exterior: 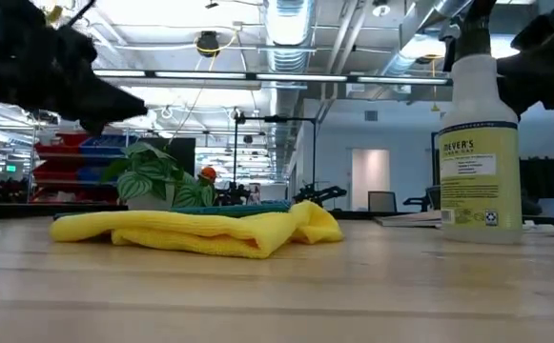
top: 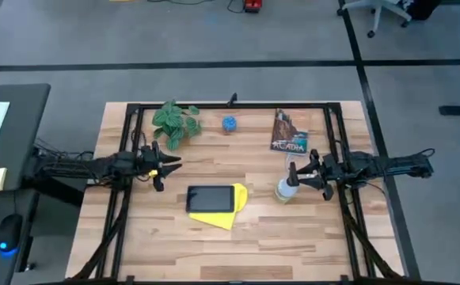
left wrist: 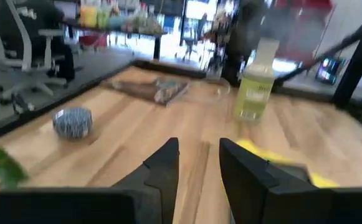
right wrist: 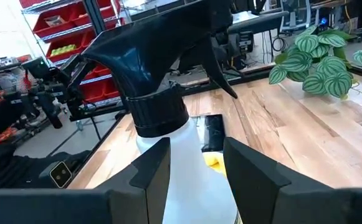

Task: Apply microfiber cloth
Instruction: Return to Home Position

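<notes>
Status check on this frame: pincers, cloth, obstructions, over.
Left pincer open, empty, near plant. Right pincer open, at spray bottle. Yellow cloth under tablet.

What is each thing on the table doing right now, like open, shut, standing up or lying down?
Microfiber cloth: rumpled, lying against the tablet.
Tablet: lying flat, screen dark.
Spray bottle: standing upright.
Book: closed, lying flat.
Left gripper: open, empty.
Right gripper: open, right by the spray bottle.

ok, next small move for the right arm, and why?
Probably draw the right pincer straight back from the spray bottle: its jaws stand open, the upright bottle sits close before them, and a sideways swing could tip it. The left pincer hovers empty.
</notes>
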`<action>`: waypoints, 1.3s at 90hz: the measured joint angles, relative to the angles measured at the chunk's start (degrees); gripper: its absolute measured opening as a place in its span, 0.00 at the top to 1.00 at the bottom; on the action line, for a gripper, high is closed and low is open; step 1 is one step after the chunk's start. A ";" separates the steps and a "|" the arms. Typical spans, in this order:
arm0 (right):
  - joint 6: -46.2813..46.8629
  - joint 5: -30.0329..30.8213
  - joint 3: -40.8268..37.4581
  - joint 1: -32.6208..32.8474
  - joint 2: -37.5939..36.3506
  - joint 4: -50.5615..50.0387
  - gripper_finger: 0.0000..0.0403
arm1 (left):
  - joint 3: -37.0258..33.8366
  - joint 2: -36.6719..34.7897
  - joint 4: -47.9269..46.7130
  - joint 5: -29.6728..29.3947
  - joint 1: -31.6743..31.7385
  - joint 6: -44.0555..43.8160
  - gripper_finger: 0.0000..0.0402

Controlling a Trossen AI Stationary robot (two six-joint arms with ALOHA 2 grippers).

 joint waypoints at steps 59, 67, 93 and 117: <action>0.05 0.02 -0.13 -0.02 0.06 1.13 0.66 | 0.59 -15.57 1.81 -0.39 -2.72 -0.04 0.77; 0.04 0.00 -0.13 -0.02 0.04 1.14 0.66 | 0.59 -15.56 0.48 -0.24 -2.95 -0.04 0.77; -0.04 0.00 -0.13 -0.02 0.04 1.18 0.66 | 0.59 -15.56 -2.92 0.17 -2.59 -0.04 0.77; -0.02 0.00 -0.11 -0.02 0.07 1.18 0.66 | 0.59 -15.30 -3.22 0.11 -2.51 -0.06 0.77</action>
